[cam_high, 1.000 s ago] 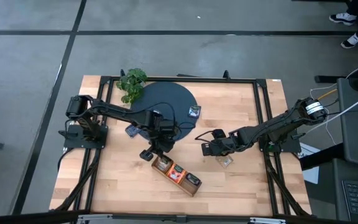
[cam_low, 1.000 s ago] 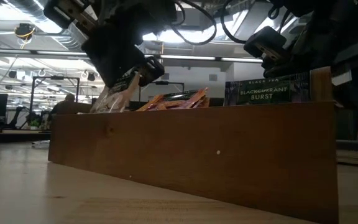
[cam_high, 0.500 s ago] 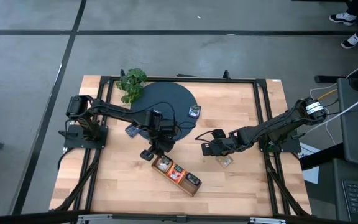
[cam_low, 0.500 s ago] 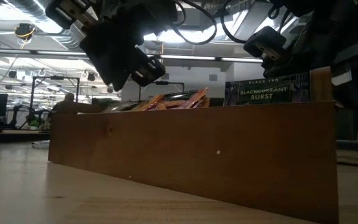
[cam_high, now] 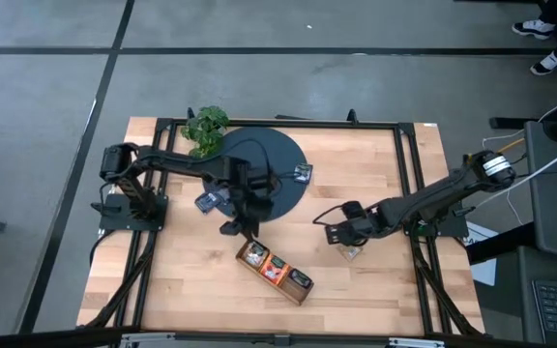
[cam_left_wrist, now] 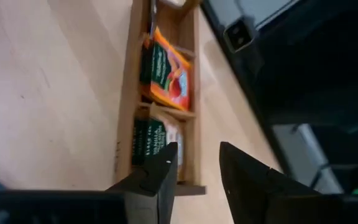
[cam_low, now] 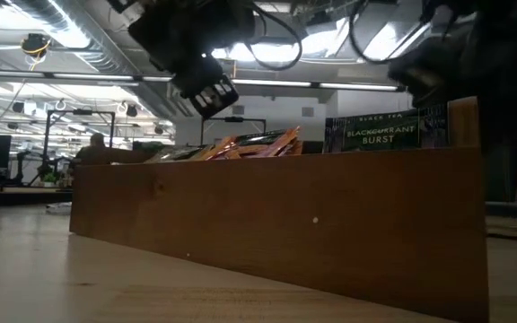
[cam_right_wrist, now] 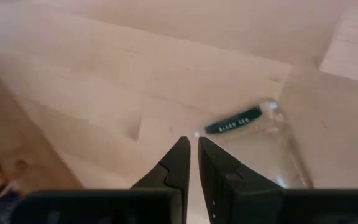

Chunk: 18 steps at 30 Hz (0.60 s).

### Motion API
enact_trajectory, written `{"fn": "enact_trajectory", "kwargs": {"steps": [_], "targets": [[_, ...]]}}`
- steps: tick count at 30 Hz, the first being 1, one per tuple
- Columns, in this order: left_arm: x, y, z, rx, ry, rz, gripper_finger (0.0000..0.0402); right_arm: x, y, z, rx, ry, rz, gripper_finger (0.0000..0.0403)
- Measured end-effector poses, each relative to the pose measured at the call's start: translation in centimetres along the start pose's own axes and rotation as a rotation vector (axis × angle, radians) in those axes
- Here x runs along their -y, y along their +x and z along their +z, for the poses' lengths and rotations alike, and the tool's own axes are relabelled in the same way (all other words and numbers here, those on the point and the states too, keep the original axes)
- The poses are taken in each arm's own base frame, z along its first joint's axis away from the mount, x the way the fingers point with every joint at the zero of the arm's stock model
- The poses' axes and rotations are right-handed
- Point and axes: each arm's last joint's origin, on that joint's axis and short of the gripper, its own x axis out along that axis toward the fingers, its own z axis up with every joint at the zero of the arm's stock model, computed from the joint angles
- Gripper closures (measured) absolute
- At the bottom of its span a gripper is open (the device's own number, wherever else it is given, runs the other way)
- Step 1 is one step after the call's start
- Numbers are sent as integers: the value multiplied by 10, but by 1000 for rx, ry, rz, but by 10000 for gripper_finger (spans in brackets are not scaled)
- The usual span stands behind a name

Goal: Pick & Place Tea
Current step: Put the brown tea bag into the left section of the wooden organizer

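The long wooden tray (cam_high: 275, 274) lies near the table's front. It holds tea sachets: a beige-green one (cam_left_wrist: 156, 140) in its end compartment, a red-orange one (cam_left_wrist: 167, 70) in the middle, and a dark one (cam_low: 382, 133) standing at the other end. My left gripper (cam_high: 233, 229) hangs open above the tray's far-left end, holding nothing. My right gripper (cam_right_wrist: 194, 155) is shut and empty. It hovers just beside a pale sachet (cam_right_wrist: 246, 129) that lies flat on the table (cam_high: 182, 280). One more sachet (cam_high: 303, 172) lies on the dark round mat (cam_high: 259, 159), and a blue one (cam_high: 207, 201) on the table.
A leafy green plant (cam_high: 204, 129) stands at the mat's far-left rim. Black frame rails (cam_high: 409, 184) run along the table's edges, with the arm bases on either side. Bare wood lies to the tray's left and right.
My left gripper has let go of a beige-green sachet, which now lies in the tray's end compartment. It has then risen and drawn back toward the mat. My right gripper has shifted a little toward the table's right edge, still shut.
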Motion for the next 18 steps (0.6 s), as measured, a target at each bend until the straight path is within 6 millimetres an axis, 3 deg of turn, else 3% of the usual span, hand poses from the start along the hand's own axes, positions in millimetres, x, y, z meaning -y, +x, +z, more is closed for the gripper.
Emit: {"fn": "enact_trajectory", "kwargs": {"steps": [8,18], "targets": [[-16,-10,5,122,-54,35,286,14,-38,-5,-102,40,19,366],[-27,-23,30,370,-147,73,286,21,-25,-20,-145,52,-121,366]]}}
